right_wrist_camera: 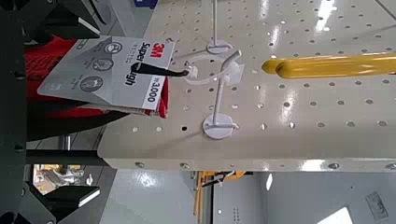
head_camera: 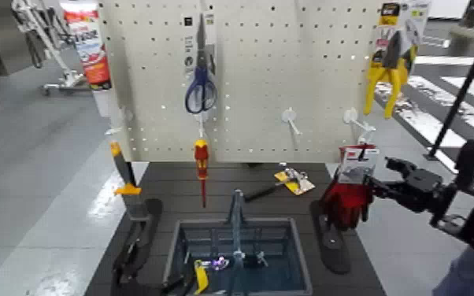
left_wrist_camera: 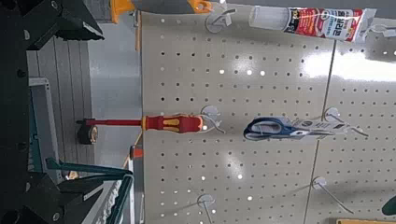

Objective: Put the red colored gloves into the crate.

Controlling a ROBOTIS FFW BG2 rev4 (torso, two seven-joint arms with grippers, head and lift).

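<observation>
One crate (head_camera: pixel 240 256) sits nearest, at six o'clock in the head view, a grey slatted basket with an upright central handle and a few small items lying on its floor; I cannot make out what they are. One left gripper (head_camera: pixel 134 252) rests low at about eight o'clock beside the crate, parked; its fingers look spread in the left wrist view and hold nothing. One right gripper (head_camera: pixel 374 187) works at about three o'clock, its fingers open at the upper part of the red colored gloves (head_camera: pixel 347 197), not yet gripping, and the one pair hangs clear of the dark table (head_camera: pixel 209 177), up and to the right of the crate and apart from its rim. The right wrist view shows the white card of the gloves (right_wrist_camera: pixel 107 75) still on a pegboard hook, with bare hooks beside it. My reading is that the grasp step is in hand: the pair is still on the board and not yet over the basket. The next move calls for gripping the pair, taking it off the hook and swinging toward six o'clock, over the rim and clear of the handle, then letting go. Farther back on the table lies one small carded tool (head_camera: pixel 283 183). On the pegboard (head_camera: pixel 303 79) hang one red-handled screwdriver (head_camera: pixel 201 161), one pair of blue scissors (head_camera: pixel 201 67), one yellow-handled pliers (head_camera: pixel 391 67) and one tube (head_camera: pixel 90 47)
</observation>
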